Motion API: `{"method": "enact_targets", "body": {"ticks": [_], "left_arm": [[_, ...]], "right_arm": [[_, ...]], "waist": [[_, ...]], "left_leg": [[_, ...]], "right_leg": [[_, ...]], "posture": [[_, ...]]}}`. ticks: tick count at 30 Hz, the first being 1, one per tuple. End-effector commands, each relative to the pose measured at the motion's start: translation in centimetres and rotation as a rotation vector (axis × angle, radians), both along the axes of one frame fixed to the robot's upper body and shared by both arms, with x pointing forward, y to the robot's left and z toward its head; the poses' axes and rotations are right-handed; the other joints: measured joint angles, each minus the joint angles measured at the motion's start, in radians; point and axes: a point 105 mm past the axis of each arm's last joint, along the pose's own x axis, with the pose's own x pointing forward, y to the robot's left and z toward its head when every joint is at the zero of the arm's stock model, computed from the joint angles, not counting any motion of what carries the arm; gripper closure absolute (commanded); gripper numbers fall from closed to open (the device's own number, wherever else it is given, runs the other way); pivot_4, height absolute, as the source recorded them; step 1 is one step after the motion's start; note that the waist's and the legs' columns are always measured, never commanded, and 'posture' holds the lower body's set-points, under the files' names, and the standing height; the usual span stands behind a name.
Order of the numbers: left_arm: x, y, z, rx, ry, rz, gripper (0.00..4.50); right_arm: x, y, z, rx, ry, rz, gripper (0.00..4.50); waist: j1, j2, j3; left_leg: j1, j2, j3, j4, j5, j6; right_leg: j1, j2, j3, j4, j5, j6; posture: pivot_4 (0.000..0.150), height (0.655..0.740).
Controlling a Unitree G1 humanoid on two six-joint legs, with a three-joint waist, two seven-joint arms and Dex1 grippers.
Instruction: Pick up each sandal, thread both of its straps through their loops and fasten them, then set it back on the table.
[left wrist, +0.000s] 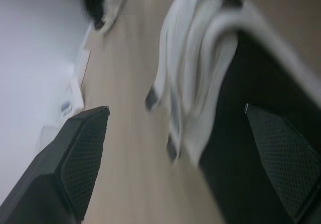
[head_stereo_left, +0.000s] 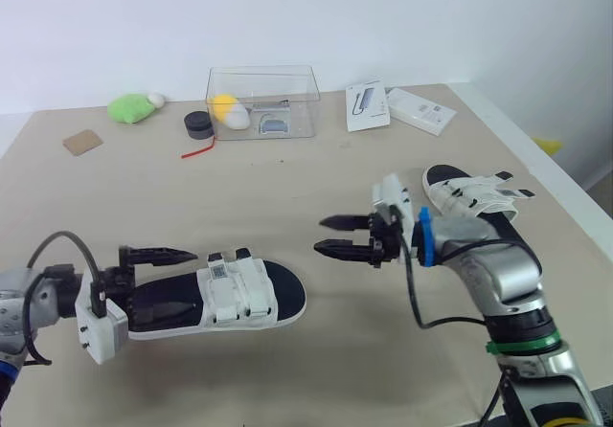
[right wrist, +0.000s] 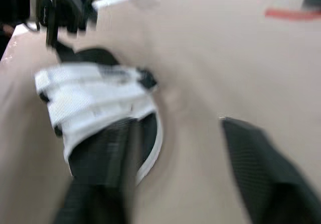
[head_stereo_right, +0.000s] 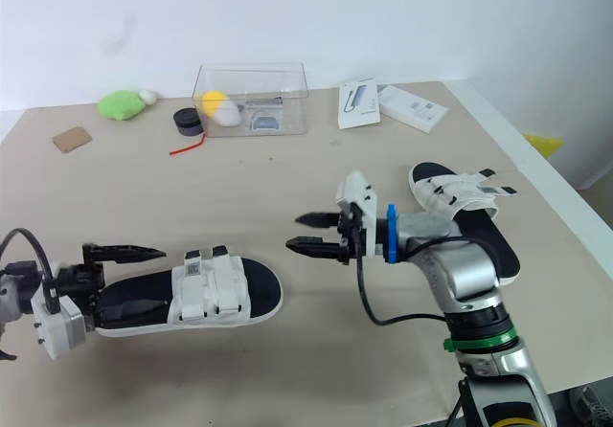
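Left eye view: sandal (head_stereo_left: pixel 230 293) lies sideways.
Its toe seems to point right; left gripper (left wrist: pixel 175 111) is spread wide at the heel, right gripper (head_stereo_left: pixel 319 235) is spread near the toe.

Matt beige table (head_stereo_left: pixel 287 192), clear glossy plastic box (head_stereo_left: pixel 262 101), ribbed white sandal straps (head_stereo_left: pixel 239 288)

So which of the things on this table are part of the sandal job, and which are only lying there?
Part of the job:
- near sandal
- far sandal, with its straps sticking out loose

Only lying about:
- clear box with small items inside
- green soft toy
- black round object
- red strip
- brown card
- two white packages
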Motion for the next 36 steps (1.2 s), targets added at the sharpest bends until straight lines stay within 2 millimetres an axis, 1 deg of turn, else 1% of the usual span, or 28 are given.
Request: {"method": "enact_targets", "body": {"ticks": [1, 5, 8, 12, 13, 14, 16, 19, 22, 24, 25, 26, 28, 30, 31, 34, 36], "left_arm": [[0.2, -1.8, 1.0, -0.071, -0.025, -0.038, 0.00], [0.8, -2.9, 1.2, -0.088, -0.035, -0.054, 0.00], [0.8, -3.6, 0.3, -0.064, -0.019, -0.086, 0.81], [0.7, -3.5, -0.7, -0.040, 0.021, -0.088, 2.67], [0.7, -3.5, -0.7, -0.038, 0.023, -0.084, 3.25], [1.0, -3.3, -0.7, -0.041, 0.023, -0.070, 3.62], [2.0, -2.7, 0.2, -0.068, 0.007, -0.007, 4.46], [5.0, -0.9, 2.4, -0.111, -0.036, 0.179, 4.46], [6.9, 0.6, 4.4, -0.161, -0.087, 0.339, 4.46], [8.3, 2.0, 5.3, -0.178, -0.109, 0.503, 4.46], [8.7, 2.6, 5.5, -0.183, -0.111, 0.565, 4.46], [9.4, 3.6, 5.6, -0.177, -0.126, 0.661, 4.46], [10.6, 6.3, 5.5, -0.180, -0.133, 0.886, 4.46], [11.1, 8.4, 6.0, -0.198, -0.167, 1.044, 4.46], [11.2, 9.4, 5.8, -0.188, -0.165, 1.125, 4.46], [11.4, 11.5, 5.6, -0.188, -0.197, 1.282, 4.46], [11.5, 12.3, 5.4, -0.189, -0.206, 1.344, 4.46]], "right_arm": [[-1.1, 0.5, 3.1, 0.028, -0.104, 0.042, 0.04], [-1.3, 1.1, 4.1, 0.034, -0.146, 0.039, 0.04], [-1.5, 1.4, 4.4, 0.022, -0.161, 0.046, 0.00], [-1.6, 1.4, 4.8, 0.018, -0.172, 0.053, 0.00], [-1.7, 1.3, 5.0, 0.018, -0.176, 0.054, 0.00], [-1.7, 1.3, 5.2, 0.018, -0.179, 0.055, 0.00], [-1.8, 1.2, 5.5, 0.020, -0.191, 0.058, 0.00], [-1.8, 1.4, 6.5, 0.037, -0.226, 0.058, 0.00], [-1.6, 1.7, 7.3, 0.058, -0.253, 0.055, 0.00], [-1.4, 2.1, 7.6, 0.071, -0.267, 0.051, 0.00], [-1.3, 2.3, 7.7, 0.073, -0.271, 0.049, 0.00], [-0.9, 2.6, 7.7, 0.076, -0.280, 0.038, 0.00], [-0.3, 3.0, 7.4, 0.063, -0.299, 0.022, 0.00], [0.3, 3.3, 6.9, 0.038, -0.320, 0.010, 0.00], [0.5, 3.4, 6.7, 0.028, -0.326, 0.009, 0.00], [0.7, 3.7, 6.4, 0.022, -0.331, 0.021, 0.00], [0.7, 3.9, 6.3, 0.025, -0.329, 0.029, 0.00]], "waist": [[0.000, 0.001, 0.001], [0.000, 0.002, 0.001], [0.000, 0.002, 0.001], [0.000, 0.002, 0.001], [0.000, 0.002, 0.001], [0.000, 0.002, 0.001], [0.000, 0.002, 0.001], [0.000, 0.002, 0.002], [-0.001, 0.002, 0.002], [-0.002, 0.002, 0.002], [-0.002, 0.002, 0.002], [-0.002, 0.002, 0.002], [-0.002, 0.002, 0.002], [-0.002, 0.002, 0.002], [-0.002, 0.002, 0.002], [0.000, 0.002, 0.002], [0.002, 0.002, 0.002]], "left_leg": [[0.000, 0.000, 0.000, 0.000, 0.000, 0.000], [0.000, 0.000, 0.000, 0.001, 0.000, 0.000], [0.000, 0.000, 0.001, 0.002, 0.000, 0.000], [0.000, -0.001, 0.001, 0.002, 0.000, 0.000], [0.000, -0.001, 0.001, 0.002, 0.000, 0.000], [0.000, -0.001, 0.001, 0.002, 0.000, 0.000], [0.000, -0.001, 0.001, 0.002, 0.000, 0.000], [0.000, -0.001, 0.001, 0.003, 0.000, 0.000], [0.000, 0.000, 0.000, 0.004, 0.000, 0.000], [0.000, 0.002, 0.001, 0.004, 0.000, 0.000], [0.000, 0.002, 0.001, 0.004, 0.000, 0.000], [0.000, 0.002, 0.001, 0.004, 0.000, 0.000], [0.000, 0.002, 0.001, 0.004, 0.000, 0.000], [0.000, 0.002, 0.000, 0.004, 0.000, 0.001], [-0.001, 0.002, 0.000, 0.004, 0.000, 0.001], [-0.004, 0.001, 0.000, 0.004, 0.000, 0.001], [-0.005, 0.001, 0.000, 0.004, 0.000, 0.001]], "right_leg": [[0.000, 0.000, 0.000, 0.000, 0.000, 0.000], [0.000, 0.002, 0.000, 0.000, -0.001, 0.001], [0.000, 0.003, 0.000, 0.000, 0.000, 0.001], [0.000, 0.003, 0.002, 0.000, 0.000, 0.001], [0.000, 0.002, 0.002, 0.000, 0.000, 0.001], [0.000, 0.002, 0.002, 0.000, 0.000, 0.001], [0.000, 0.002, 0.002, 0.000, 0.000, 0.001], [0.000, 0.003, 0.001, 0.001, 0.000, 0.002], [0.000, 0.006, 0.001, 0.001, 0.000, 0.003], [0.000, 0.006, 0.001, 0.001, 0.000, 0.003], [0.000, 0.006, 0.001, 0.001, 0.001, 0.003], [0.000, 0.006, 0.001, 0.002, 0.001, 0.002], [0.000, 0.007, 0.001, 0.002, 0.003, -0.001], [-0.001, 0.006, 0.001, 0.002, 0.003, -0.001], [-0.001, 0.006, 0.001, 0.002, 0.003, -0.001], [-0.003, 0.006, 0.001, 0.002, 0.003, -0.001], [-0.003, 0.004, 0.000, 0.002, 0.003, -0.001]], "posture": [[0.150, 0.7400], [0.150, 0.7400], [0.150, 0.7400], [0.150, 0.7400], [0.150, 0.7400], [0.150, 0.7400], [0.150, 0.7400], [0.150, 0.7400], [0.150, 0.7400], [0.150, 0.7400], [0.150, 0.7400], [0.150, 0.7400], [0.150, 0.7400], [0.150, 0.7400], [0.150, 0.7400], [0.150, 0.7400], [0.150, 0.7400]]}}
